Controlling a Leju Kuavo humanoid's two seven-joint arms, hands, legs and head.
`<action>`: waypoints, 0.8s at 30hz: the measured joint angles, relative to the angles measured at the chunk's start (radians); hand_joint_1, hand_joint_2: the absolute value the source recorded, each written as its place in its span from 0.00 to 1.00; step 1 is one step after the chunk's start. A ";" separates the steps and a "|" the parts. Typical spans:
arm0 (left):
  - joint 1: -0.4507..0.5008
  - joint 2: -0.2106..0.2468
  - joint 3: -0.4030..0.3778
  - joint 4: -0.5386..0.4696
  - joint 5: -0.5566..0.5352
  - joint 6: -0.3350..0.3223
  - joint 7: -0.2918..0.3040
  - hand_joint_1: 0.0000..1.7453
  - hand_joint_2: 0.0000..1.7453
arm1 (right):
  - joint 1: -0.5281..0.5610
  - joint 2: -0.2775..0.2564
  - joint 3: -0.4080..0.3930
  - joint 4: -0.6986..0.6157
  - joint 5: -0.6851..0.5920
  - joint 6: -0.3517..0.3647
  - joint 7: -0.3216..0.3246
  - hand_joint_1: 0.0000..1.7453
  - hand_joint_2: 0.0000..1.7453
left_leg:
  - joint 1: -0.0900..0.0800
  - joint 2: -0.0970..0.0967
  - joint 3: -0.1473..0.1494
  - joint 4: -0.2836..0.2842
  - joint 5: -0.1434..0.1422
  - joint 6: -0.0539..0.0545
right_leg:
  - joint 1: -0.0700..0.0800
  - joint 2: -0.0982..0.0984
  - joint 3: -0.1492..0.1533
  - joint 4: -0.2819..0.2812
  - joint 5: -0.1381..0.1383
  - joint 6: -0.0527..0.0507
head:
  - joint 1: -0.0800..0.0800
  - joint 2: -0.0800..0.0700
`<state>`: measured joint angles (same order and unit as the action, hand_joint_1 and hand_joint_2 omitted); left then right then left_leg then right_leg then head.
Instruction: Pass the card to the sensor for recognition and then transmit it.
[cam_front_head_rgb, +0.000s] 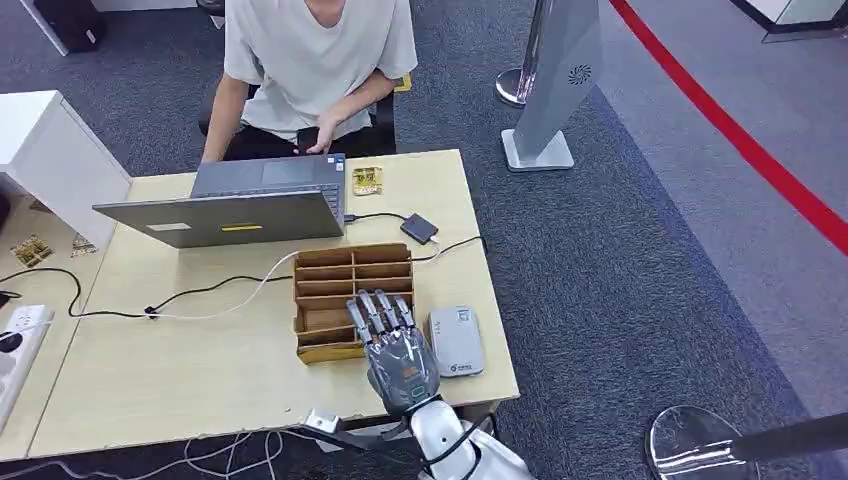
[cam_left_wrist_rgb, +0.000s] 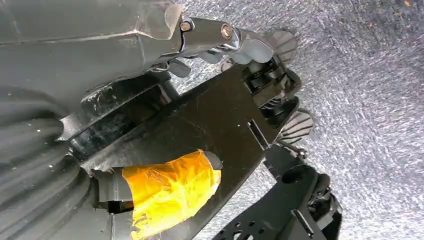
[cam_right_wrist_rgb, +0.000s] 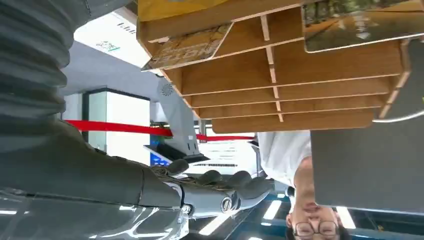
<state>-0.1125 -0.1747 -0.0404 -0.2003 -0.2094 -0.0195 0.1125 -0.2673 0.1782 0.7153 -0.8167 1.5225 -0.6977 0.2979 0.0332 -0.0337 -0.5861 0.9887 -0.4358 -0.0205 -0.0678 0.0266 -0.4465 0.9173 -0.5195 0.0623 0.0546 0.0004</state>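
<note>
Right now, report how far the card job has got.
Nothing looks done yet. The right hand hovers over the wooden card organizer, fingers extended, holding nothing. Cards lie in the organizer, seen in the right wrist view. Still left: picking one card, presenting it to the grey sensor beside the organizer, then handing it on.

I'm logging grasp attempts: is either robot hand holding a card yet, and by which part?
No. The right robot hand hovers flat over the wooden card box, fingers extended, holding nothing. The left robot hand hangs over the carpet, also holding nothing.
</note>
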 joint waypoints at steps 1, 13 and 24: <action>0.000 0.000 -0.003 0.000 0.000 -0.002 0.001 0.00 1.00 | -0.003 0.000 -0.002 0.007 0.000 0.000 0.003 0.00 1.00 | 0.000 0.000 0.000 0.000 0.000 0.000 | 0.000 0.000 0.000 0.000 0.000 0.000 | 0.000 0.000; -0.002 -0.005 -0.012 0.000 -0.010 -0.004 0.002 0.00 1.00 | -0.019 -0.002 -0.051 0.083 0.000 0.000 0.023 0.00 1.00 | 0.000 0.000 0.000 0.000 0.000 0.000 | 0.000 0.000 0.000 0.000 0.000 0.000 | 0.000 0.000; -0.002 -0.005 -0.012 0.000 -0.013 -0.004 0.002 0.00 1.00 | -0.015 -0.003 -0.106 0.084 0.000 0.000 -0.012 0.00 1.00 | 0.000 0.000 0.000 0.000 0.000 0.000 | 0.000 0.000 0.000 0.000 0.000 0.000 | 0.000 0.000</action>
<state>-0.1142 -0.1793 -0.0523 -0.2003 -0.2220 -0.0237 0.1148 -0.2827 0.1751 0.6096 -0.7328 1.5225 -0.6977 0.2861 0.0332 -0.0337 -0.5861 0.9889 -0.4358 -0.0205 -0.0677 0.0266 -0.4465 0.9173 -0.5195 0.0623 0.0546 0.0004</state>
